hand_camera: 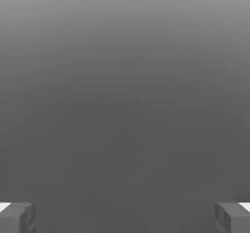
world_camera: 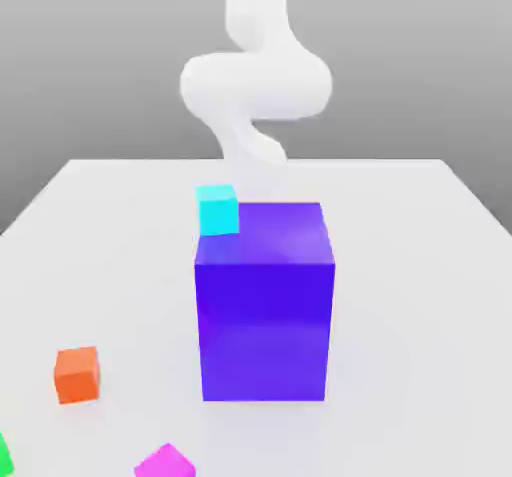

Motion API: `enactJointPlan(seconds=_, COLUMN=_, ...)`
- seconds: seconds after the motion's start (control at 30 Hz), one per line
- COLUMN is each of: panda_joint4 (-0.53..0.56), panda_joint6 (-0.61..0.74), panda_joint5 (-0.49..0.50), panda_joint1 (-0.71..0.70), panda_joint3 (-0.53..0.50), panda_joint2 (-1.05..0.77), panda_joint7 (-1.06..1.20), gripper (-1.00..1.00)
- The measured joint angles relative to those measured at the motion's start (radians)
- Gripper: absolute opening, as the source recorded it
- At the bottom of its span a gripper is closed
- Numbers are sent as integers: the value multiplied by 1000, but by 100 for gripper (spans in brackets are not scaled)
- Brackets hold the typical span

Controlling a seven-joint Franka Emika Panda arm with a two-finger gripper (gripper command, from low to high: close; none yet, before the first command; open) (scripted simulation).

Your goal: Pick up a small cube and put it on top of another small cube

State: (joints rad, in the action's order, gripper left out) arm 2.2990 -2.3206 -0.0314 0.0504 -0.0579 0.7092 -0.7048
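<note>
Several small cubes are in the exterior view. A cyan cube shows at the back left corner of the tall purple block's top; I cannot tell whether it rests on the block or hangs there. An orange cube lies on the table at the exterior view's left. A magenta cube sits at the front edge. My white arm curves down behind the purple block. In the hand view my gripper is open, its grey fingertips far apart with nothing between them, facing a plain grey background.
The white table stretches around the purple block, which stands in the middle as the largest obstacle. A green piece is cut off by the frame at the front left corner.
</note>
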Motion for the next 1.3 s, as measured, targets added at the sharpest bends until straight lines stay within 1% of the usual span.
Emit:
enactJointPlan(seconds=0.17, panda_joint4=-2, panda_joint6=-42, panda_joint5=-78, panda_joint1=92, panda_joint3=-113, panda_joint2=-186, panda_joint7=205, gripper=0)
enactJointPlan(seconds=0.37, panda_joint4=-5, panda_joint6=-90, panda_joint5=-188, panda_joint1=171, panda_joint3=-220, panda_joint2=-405, panda_joint7=457, gripper=0)
enactJointPlan(seconds=0.5, panda_joint4=-8, panda_joint6=-119, panda_joint5=-263, panda_joint1=195, panda_joint3=-262, panda_joint2=-552, panda_joint7=626, gripper=0)
enactJointPlan(seconds=0.67, panda_joint4=-9, panda_joint6=-162, panda_joint5=-331, panda_joint1=189, panda_joint3=-275, panda_joint2=-730, panda_joint7=819, gripper=0)
enactJointPlan(seconds=0.83, panda_joint4=-7, panda_joint6=-219, panda_joint5=-340, panda_joint1=163, panda_joint3=-270, panda_joint2=-891, panda_joint7=972, gripper=0)
enactJointPlan(seconds=1.07, panda_joint4=1, panda_joint6=-325, panda_joint5=-258, panda_joint1=133, panda_joint3=-283, panda_joint2=-1083, panda_joint7=1110, gripper=0)
enactJointPlan(seconds=1.17, panda_joint4=-22, panda_joint6=-402, panda_joint5=-302, panda_joint1=92, panda_joint3=-234, panda_joint2=-1191, panda_joint7=1159, gripper=0)
enactJointPlan(seconds=1.2, panda_joint4=-30, panda_joint6=-428, panda_joint5=-321, panda_joint1=75, panda_joint3=-213, panda_joint2=-1226, panda_joint7=1174, gripper=-100)
enactJointPlan(seconds=1.3, panda_joint4=-30, panda_joint6=-427, panda_joint5=-321, panda_joint1=75, panda_joint3=-213, panda_joint2=-1226, panda_joint7=1174, gripper=-100)
